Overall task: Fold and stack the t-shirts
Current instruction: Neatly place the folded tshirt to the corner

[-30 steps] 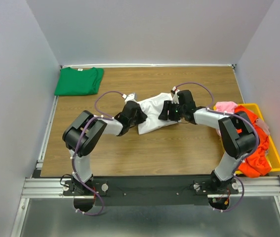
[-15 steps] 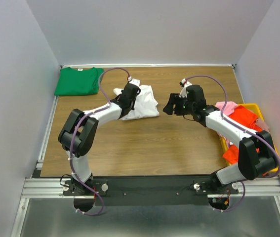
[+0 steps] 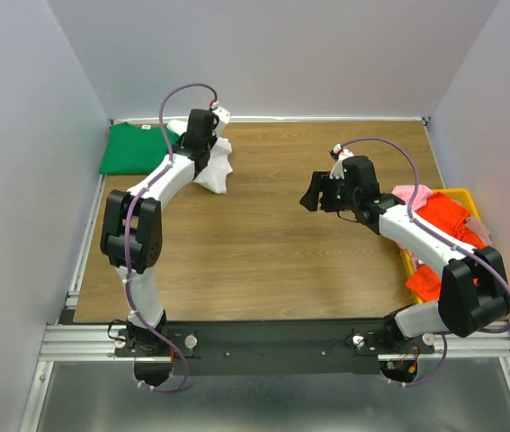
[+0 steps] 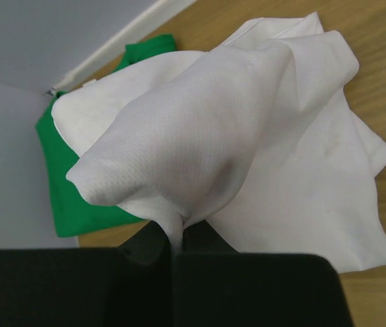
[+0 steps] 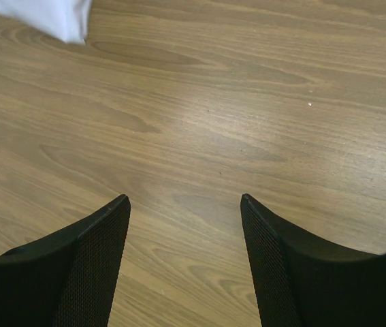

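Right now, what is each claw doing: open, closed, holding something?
Left gripper: closed, pinching the white t-shirt.
Right gripper: open, holding nothing, above the bare table.

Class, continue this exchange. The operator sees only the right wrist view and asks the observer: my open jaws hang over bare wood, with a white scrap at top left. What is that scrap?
Observer: A white t-shirt. The left jaws are shut on a pinch of it, and the rest trails on the table.
Operator: Is another shirt near it?
Observer: A folded green t-shirt lies in the far left corner. The white one overlaps its right edge.
Operator: What remains unfolded?
Observer: A pink t-shirt and an orange-red t-shirt are heaped in a yellow bin at the table's right edge.
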`<state>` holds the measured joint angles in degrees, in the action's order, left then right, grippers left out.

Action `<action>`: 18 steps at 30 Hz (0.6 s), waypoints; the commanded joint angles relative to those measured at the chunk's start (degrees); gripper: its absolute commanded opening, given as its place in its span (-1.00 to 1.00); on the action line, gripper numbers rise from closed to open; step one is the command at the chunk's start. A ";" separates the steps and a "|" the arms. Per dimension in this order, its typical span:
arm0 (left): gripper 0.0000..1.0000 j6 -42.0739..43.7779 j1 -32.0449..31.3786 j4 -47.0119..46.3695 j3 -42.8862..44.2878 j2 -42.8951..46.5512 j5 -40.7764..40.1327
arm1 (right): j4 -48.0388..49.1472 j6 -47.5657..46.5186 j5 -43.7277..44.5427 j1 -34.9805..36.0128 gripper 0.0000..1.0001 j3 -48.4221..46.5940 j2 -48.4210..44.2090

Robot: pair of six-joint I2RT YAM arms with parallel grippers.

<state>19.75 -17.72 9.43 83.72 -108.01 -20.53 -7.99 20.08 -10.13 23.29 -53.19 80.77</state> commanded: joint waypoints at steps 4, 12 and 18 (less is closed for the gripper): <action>-1.00 9.86 5.58 8.57 17.07 -10.19 3.31 | -1.59 -1.35 -0.15 0.09 0.46 1.68 -0.53; -1.00 13.12 10.06 16.40 31.32 -20.05 4.45 | -1.50 -1.53 -0.24 0.18 0.46 2.21 -0.70; -1.00 13.56 12.96 21.33 36.33 -20.93 8.14 | -1.50 -1.44 -0.85 0.18 0.46 2.65 0.17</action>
<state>31.53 -6.20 26.68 117.05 -129.56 -15.64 -8.91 19.40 -10.20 23.29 -51.35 80.79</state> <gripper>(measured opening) 0.024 0.731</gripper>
